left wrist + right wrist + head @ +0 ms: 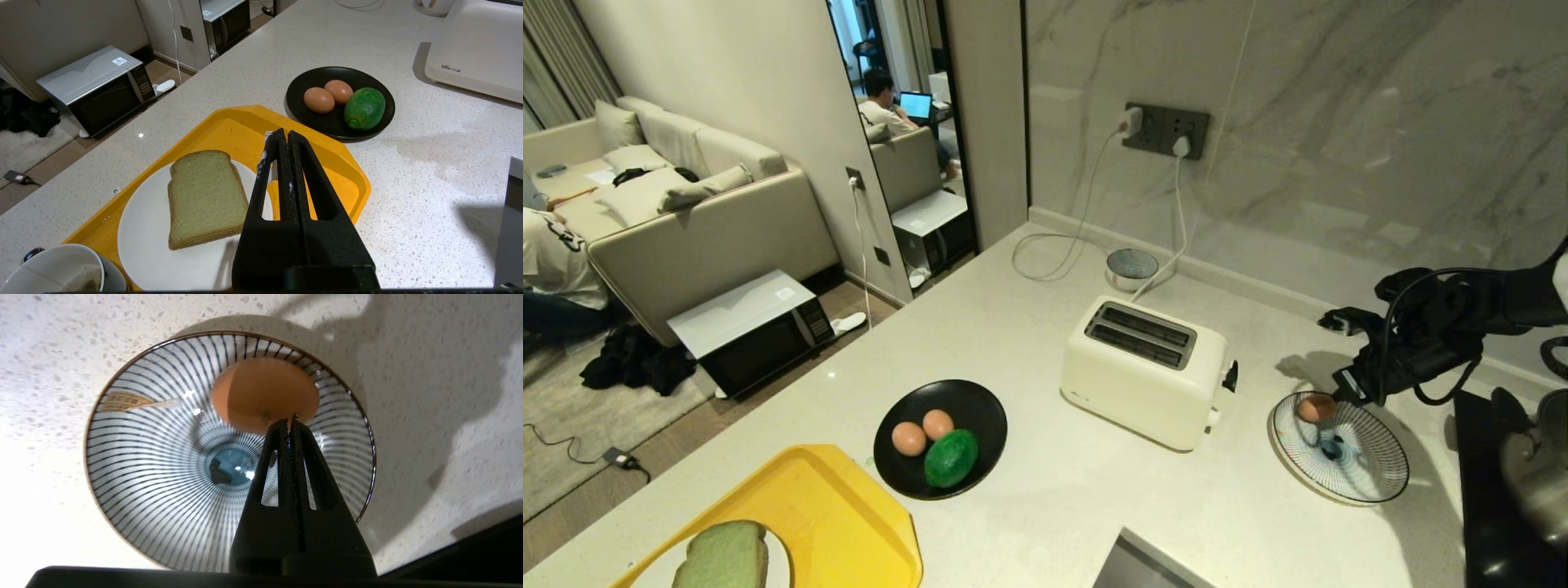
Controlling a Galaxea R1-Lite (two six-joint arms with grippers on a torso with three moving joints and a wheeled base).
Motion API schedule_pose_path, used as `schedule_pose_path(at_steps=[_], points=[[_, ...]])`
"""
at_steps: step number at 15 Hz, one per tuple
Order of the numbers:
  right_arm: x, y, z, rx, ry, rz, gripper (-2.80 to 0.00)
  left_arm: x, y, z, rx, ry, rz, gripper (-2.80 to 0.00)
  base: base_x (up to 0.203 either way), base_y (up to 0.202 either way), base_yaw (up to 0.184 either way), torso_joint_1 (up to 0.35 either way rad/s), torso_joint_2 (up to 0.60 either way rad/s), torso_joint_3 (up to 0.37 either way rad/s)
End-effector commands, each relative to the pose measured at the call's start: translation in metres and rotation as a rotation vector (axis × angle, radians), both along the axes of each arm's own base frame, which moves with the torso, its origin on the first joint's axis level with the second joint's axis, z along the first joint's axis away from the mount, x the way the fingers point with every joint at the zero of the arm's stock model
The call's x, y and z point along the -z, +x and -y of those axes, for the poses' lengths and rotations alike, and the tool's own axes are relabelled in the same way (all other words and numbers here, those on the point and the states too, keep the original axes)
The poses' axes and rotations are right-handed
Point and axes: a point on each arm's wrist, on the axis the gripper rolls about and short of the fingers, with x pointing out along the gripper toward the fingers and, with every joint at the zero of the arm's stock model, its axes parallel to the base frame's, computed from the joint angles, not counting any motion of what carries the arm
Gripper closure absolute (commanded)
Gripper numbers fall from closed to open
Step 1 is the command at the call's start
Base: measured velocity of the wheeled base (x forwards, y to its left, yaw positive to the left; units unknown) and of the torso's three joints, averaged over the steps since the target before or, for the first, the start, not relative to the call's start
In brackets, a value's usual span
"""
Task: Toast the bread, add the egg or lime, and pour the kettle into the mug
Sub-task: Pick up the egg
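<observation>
right gripper [289, 421] fingers clenched, empty, above pinkish-brown egg [264, 394] in striped round plate [135, 465]; lift straight, avoid nudging egg.

A pale speckled stone counter [1045, 523] carries everything. A yellow tray [833, 523] sits at its near left corner, a black plate [980, 412] just beyond it, and a cream toaster [1143, 376] stands mid-surface. A striped plate [1372, 474] lies toward the right edge beside a dark cooktop [1478, 490], while a small round bowl [1131, 268] and white cables [1054, 261] lie near the back wall.
</observation>
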Motion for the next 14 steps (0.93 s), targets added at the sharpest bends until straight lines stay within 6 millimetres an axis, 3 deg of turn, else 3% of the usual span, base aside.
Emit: schedule_pose_path(at_steps=[1,7,14], points=[[0.012,0.007,0.001,-0.029,-0.011,-0.003,0.00,0.000,0.000,0.000,-0.001,-0.001,0.001,0.00,0.000,0.000,0.000,0.000,0.00,0.000],[0.010,0.021,0.001,-0.038,-0.026,0.068,0.00,0.000,0.000,0.000,-0.001,-0.001,0.001,0.00,0.000,0.000,0.000,0.000,0.00,0.000],[0.013,0.024,-0.016,-0.089,-0.007,0.065,0.00,0.000,0.000,0.000,-0.001,0.000,0.001,0.00,0.000,0.000,0.000,0.000,0.00,0.000]])
